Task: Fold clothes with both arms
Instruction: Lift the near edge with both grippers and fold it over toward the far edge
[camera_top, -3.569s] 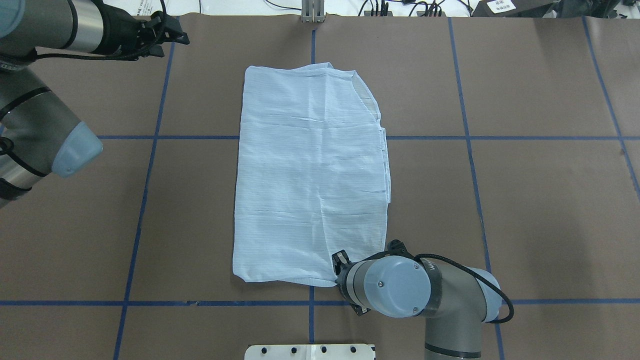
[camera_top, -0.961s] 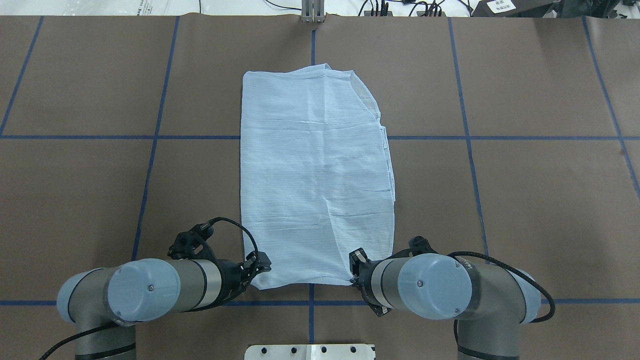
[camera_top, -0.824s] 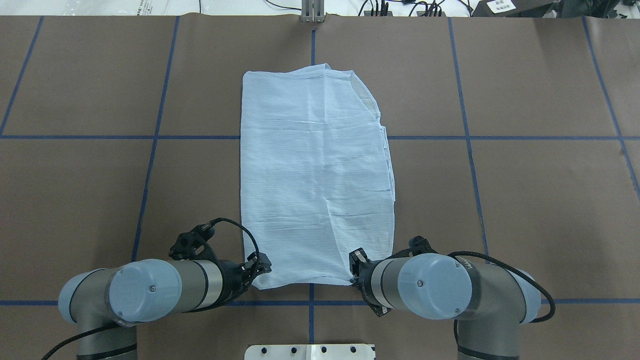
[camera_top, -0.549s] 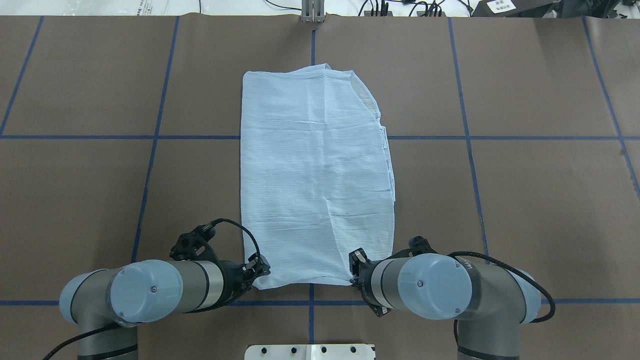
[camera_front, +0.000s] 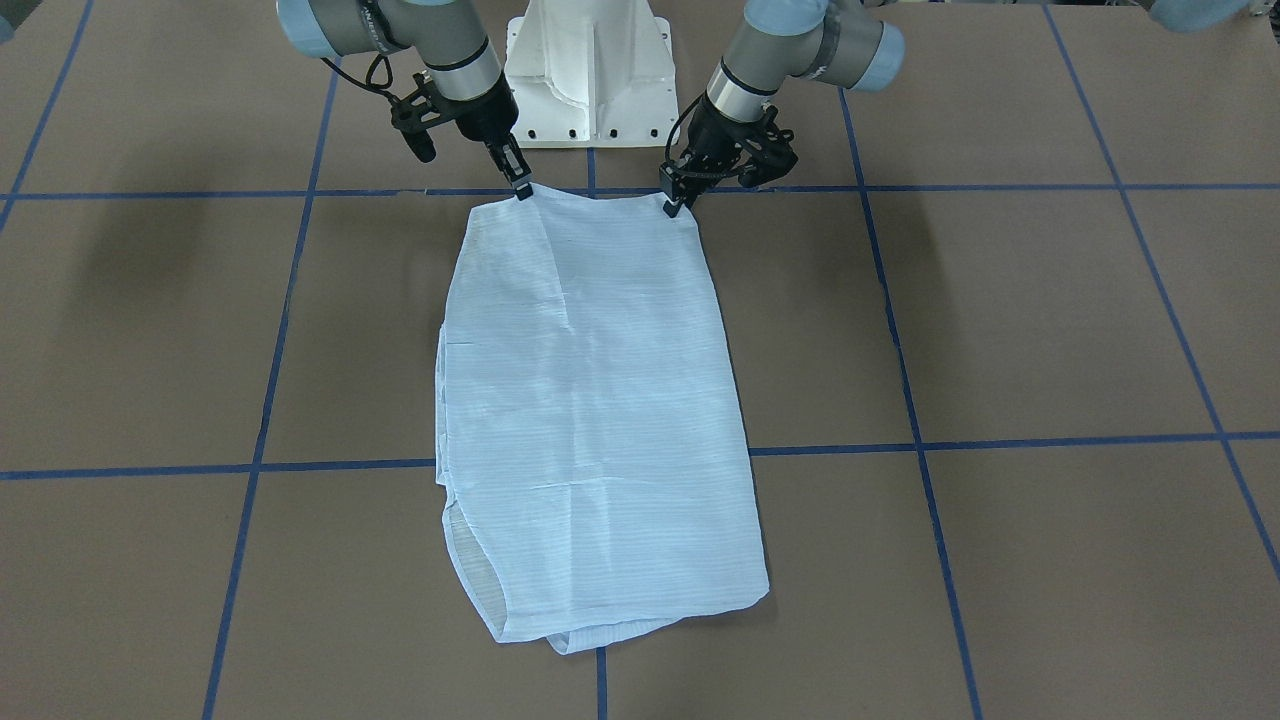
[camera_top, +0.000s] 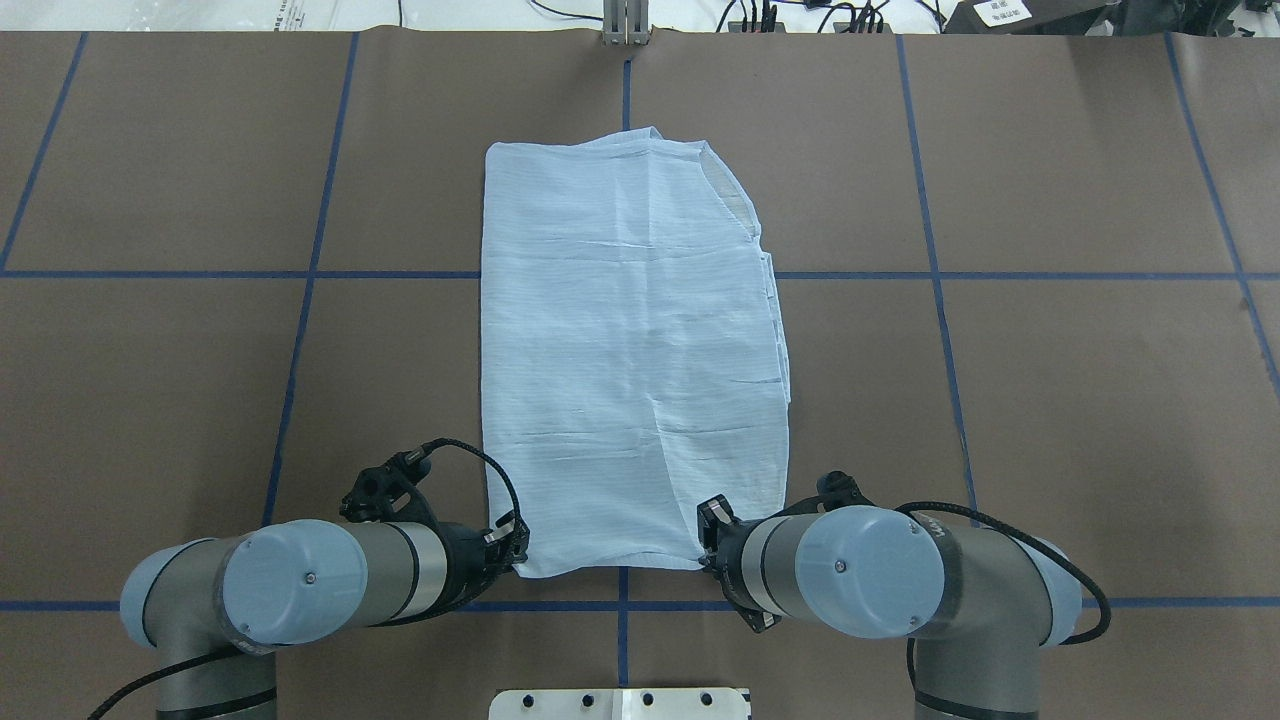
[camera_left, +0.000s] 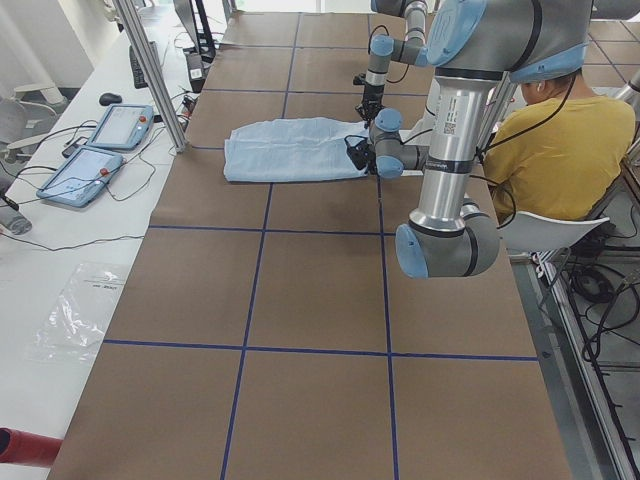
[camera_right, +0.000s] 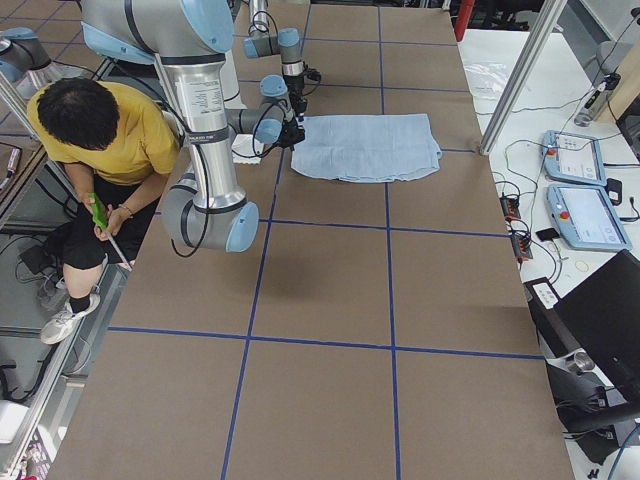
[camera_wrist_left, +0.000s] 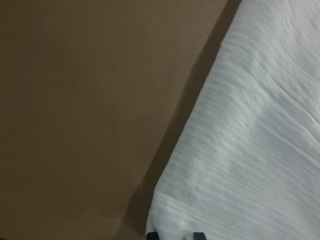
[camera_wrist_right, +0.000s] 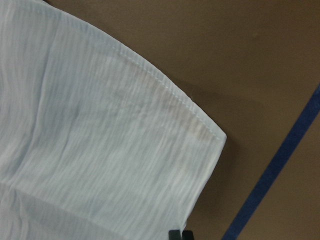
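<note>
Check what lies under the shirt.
The shirt lies flat on the brown table. Blue tape lines run in under its edges; their crossing is covered, as is anything folded beneath the top layer.

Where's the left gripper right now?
In the overhead view, the left gripper is low on the left, at the shirt's near-left corner, opposite the right gripper.

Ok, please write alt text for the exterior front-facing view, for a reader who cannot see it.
A light-blue shirt, folded into a rough rectangle, lies flat on a brown table with blue tape lines. At its top edge, the right end effector and left end effector each touch one corner.
</note>
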